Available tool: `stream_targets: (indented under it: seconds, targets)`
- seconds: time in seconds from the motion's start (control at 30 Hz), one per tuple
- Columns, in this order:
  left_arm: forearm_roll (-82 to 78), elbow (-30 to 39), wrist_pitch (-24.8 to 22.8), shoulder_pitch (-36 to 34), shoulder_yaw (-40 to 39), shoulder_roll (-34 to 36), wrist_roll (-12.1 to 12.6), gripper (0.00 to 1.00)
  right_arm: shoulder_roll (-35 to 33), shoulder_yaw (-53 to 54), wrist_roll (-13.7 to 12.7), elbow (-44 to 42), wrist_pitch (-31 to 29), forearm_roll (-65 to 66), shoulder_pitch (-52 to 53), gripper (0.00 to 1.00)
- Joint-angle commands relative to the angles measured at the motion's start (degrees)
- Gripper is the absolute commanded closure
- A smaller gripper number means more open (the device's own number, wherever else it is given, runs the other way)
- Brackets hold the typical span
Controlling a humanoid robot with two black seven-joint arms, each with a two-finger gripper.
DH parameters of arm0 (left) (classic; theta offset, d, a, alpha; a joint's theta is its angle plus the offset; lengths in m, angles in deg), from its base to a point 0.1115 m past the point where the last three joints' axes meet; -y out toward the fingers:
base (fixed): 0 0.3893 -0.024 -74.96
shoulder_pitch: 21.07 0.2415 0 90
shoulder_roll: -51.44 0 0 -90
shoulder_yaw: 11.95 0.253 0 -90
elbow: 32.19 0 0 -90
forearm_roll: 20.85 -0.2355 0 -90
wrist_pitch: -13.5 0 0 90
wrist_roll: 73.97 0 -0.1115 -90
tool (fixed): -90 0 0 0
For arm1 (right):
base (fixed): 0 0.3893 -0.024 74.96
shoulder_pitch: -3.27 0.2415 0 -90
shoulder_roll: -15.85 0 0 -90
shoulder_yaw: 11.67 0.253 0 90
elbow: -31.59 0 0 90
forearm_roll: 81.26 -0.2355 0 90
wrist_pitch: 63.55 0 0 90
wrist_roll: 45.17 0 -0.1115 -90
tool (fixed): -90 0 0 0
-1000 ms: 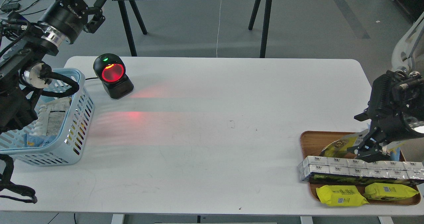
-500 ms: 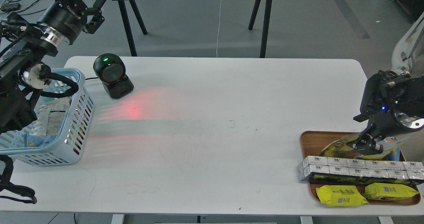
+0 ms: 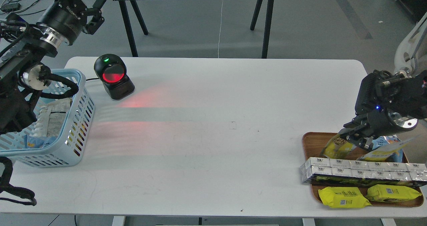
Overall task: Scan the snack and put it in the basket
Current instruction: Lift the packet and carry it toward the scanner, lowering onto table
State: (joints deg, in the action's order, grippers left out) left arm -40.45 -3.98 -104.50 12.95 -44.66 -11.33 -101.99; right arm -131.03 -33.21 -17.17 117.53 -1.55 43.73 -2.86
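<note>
**Little legible print**

White lettering on the black collar of the left arm's wrist (image 3: pixel 63 15), reading roughly "ROBOTIQ", seen upside down and not certain. Small dark code squares on the two yellow packs (image 3: pixel 343 197) and printed marks along the silver boxes (image 3: pixel 363 169) on the tray (image 3: pixel 312 141), too small to read. Blurred print on a white pouch in the basket (image 3: pixel 78 119).

Right gripper (image 3: pixel 355 140) over brown tray (image 3: pixel 313 140) at bench (image 3: pixel 213 126) right edge, closed on top of yellow snack pouch (image 3: pixel 341 148), which rests tilted in tray. Blue-and-yellow pouch (image 3: pixel 387 148) just beside it. Row of silver boxes (image 3: pixel 360 172) across tray; two yellow flat packs (image 3: pixel 343 197) at front. Left gripper (image 3: pixel 95 19) raised beyond bench's far left corner; finger state unreadable. Light blue basket (image 3: pixel 78 119) at left holds packets. Black scanner (image 3: pixel 113 76) beside basket, window lit red, red glow on bench.
</note>
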Motion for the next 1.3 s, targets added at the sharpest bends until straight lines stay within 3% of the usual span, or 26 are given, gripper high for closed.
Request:
stream_targets:
  seconds: [0.0,0.5,0.73,1.1,1.27]
  targets:
    - [0.0,0.0,0.0,0.0,-0.1,-0.1,0.0,0.00,-0.3,1.9,0.0,-0.2,0.0,0.0,-1.2,1.00]
    - [0.0,0.0,0.0,-0.1,0.0,0.2,0.0,0.00,1.8,16.7,0.0,-3.1,0.0,0.0,-3.6,1.00]
    - [0.0,-0.3,0.0,-0.5,-0.1,0.2,0.0,0.00,17.0,20.1,0.0,-7.4,0.0,0.0,-1.8,1.00]
    - [0.5,-0.7,0.0,-1.8,-0.2,0.3,0.0,0.00,46.8,20.3,0.0,-24.1,0.0,0.0,0.0,1.00]
    - [0.6,-0.7,0.0,-2.0,-0.1,0.3,0.0,0.00,56.0,20.1,0.0,-28.9,0.0,0.0,0.1,1.00]
